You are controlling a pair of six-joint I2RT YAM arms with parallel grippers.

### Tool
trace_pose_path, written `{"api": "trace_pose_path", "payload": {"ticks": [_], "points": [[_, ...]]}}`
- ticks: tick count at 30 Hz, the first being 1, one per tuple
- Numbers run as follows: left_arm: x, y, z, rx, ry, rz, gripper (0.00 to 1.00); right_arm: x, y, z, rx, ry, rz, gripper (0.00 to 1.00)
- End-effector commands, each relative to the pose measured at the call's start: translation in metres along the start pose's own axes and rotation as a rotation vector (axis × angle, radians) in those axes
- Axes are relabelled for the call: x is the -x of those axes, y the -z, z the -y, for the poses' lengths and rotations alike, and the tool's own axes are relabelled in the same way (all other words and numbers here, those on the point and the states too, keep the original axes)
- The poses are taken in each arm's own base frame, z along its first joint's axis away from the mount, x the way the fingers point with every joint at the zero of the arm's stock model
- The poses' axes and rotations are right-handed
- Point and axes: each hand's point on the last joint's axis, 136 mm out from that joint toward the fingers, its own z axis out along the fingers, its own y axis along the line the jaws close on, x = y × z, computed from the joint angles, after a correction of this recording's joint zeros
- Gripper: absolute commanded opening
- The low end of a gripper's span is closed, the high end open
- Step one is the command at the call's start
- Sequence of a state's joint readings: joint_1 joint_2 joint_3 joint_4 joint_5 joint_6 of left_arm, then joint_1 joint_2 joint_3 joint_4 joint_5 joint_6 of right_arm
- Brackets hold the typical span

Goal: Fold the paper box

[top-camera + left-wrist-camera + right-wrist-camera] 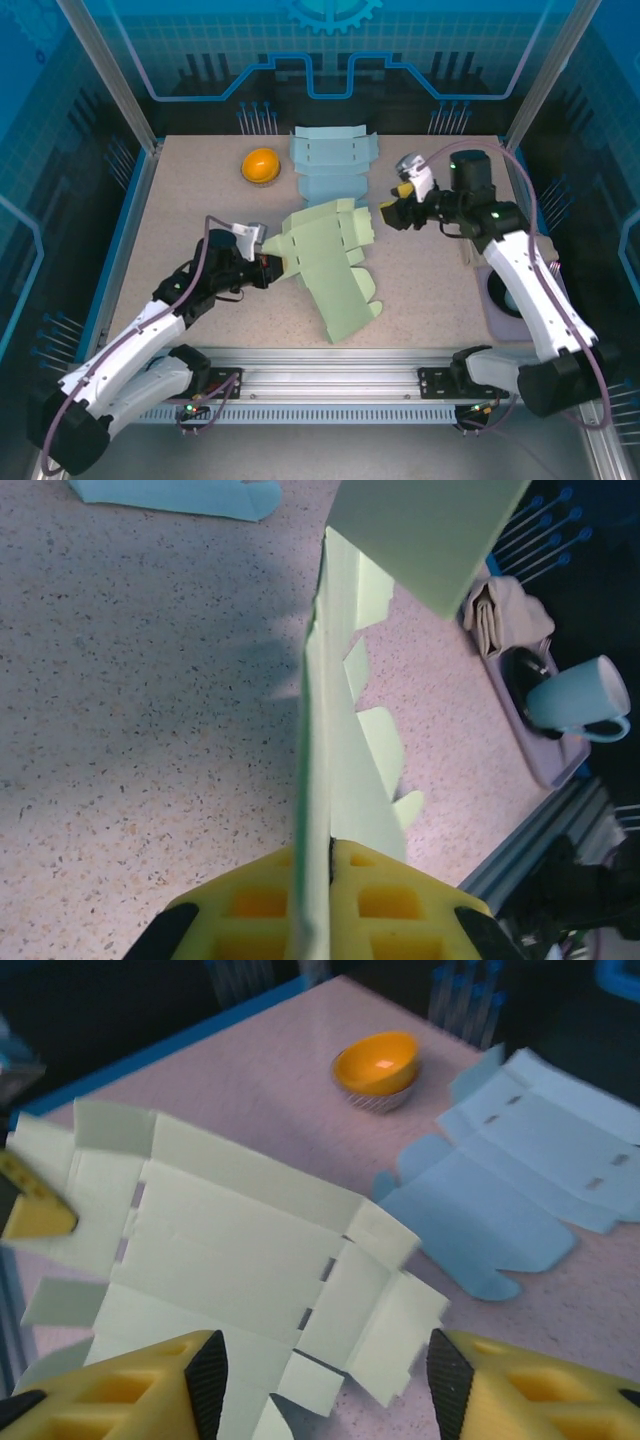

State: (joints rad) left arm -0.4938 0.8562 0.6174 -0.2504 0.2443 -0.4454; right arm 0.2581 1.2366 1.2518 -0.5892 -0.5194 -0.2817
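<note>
Tabletop [180,220], speckled beige, beneath everything.

Next in size, green paper box [330,270]: an unfolded die-cut sheet about mid-table, between the two arms. Far end lifted off the surface with some flaps bent up, near end lying flat and pointing toward the rail.

Just beyond the green paper box, blue cut-out sheet [330,165] of the same pattern, flat, near it but apart.

Well to the right of the green paper box, at the table's edge, purple tray [550,760] carrying a pale blue mug [580,705] and a folded cloth [500,615].

Beyond the green paper box and to its left, orange bowl [262,165], beside the blue cut-out sheet and apart from both sheets.

At the green paper box's left edge, left gripper [270,262], clenched on the sheet. From the left wrist camera, thin green card edge-on, pinched between the yellow fingers [400,900] and rising away from them.

At the green paper box's far right corner, right gripper [388,214], not gripping, jaws wide apart. From the right wrist camera, yellow fingers [130,1390] spread, black pads facing each other, a small corner flap of the green paper box seen beyond the empty gap. No contact with either pad.
</note>
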Motion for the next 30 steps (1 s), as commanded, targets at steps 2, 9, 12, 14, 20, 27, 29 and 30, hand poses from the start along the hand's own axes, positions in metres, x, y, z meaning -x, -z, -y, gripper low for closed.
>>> {"api": "trace_pose_path", "payload": {"ticks": [2, 9, 12, 14, 20, 27, 29, 30], "points": [[0.014, -0.001, 0.012, 0.045, -0.2, 0.112, 0.0, -0.01, -0.019, -0.048, 0.25, 0.471, -0.046, 0.54], [0.005, -0.002, 0.03, 0.061, -0.388, 0.087, 0.0, -0.025, -0.042, -0.034, 0.262, 0.739, -0.203, 0.55], [0.005, -0.002, 0.034, 0.058, -0.412, 0.09, 0.0, -0.03, -0.046, -0.029, 0.271, 0.787, -0.27, 0.54], [0.006, -0.001, 0.037, 0.051, -0.426, 0.098, 0.0, -0.033, -0.049, -0.026, 0.272, 0.801, -0.3, 0.53], [0.006, 0.0, 0.051, 0.007, -0.486, 0.106, 0.0, -0.04, -0.064, -0.02, 0.272, 0.823, -0.372, 0.48], [0.006, 0.0, 0.048, 0.035, -0.512, 0.107, 0.0, -0.051, -0.07, -0.024, 0.303, 0.824, -0.423, 0.38], [0.007, 0.0, 0.047, 0.042, -0.513, 0.11, 0.0, -0.053, -0.07, -0.023, 0.299, 0.827, -0.432, 0.33], [0.008, -0.001, 0.047, 0.045, -0.514, 0.111, 0.0, -0.053, -0.07, -0.022, 0.293, 0.831, -0.434, 0.31]]}}
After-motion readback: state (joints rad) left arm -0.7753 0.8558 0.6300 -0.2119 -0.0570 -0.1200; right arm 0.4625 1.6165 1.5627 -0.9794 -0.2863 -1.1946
